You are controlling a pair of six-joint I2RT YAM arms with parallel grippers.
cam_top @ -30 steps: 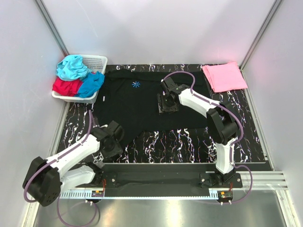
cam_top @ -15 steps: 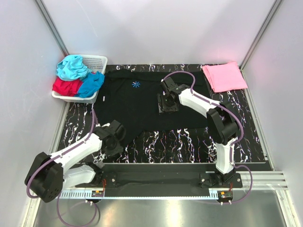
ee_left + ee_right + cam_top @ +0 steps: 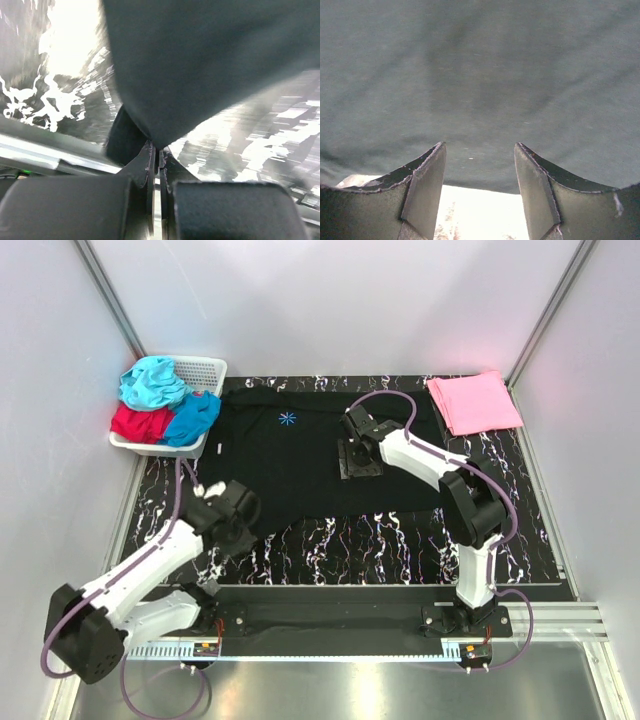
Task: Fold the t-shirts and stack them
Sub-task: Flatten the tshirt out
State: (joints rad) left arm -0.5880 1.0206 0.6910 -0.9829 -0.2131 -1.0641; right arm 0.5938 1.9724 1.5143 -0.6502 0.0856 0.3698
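Observation:
A large black t-shirt (image 3: 300, 455) with a light-blue starburst mark (image 3: 288, 419) lies spread on the marbled table. My left gripper (image 3: 240, 512) is shut on the shirt's near-left corner; in the left wrist view the black cloth (image 3: 200, 65) hangs out from the closed jaws of the left gripper (image 3: 159, 150). My right gripper (image 3: 358, 457) rests open on the shirt's right half; in the right wrist view the black cloth (image 3: 480, 75) fills the frame beyond the right gripper (image 3: 480, 160) and its spread fingers (image 3: 427, 172). A folded pink t-shirt (image 3: 475, 400) lies at the far right.
A white lattice basket (image 3: 207, 369) stands at the far left, holding crumpled teal (image 3: 152, 382), red (image 3: 138, 424) and blue (image 3: 194, 414) t-shirts. Bare marbled table (image 3: 380, 545) shows in front of the black shirt. Grey walls close in both sides.
My left arm has lifted and moved away from the near edge, carrying the black shirt's corner with it. The right gripper has barely moved.

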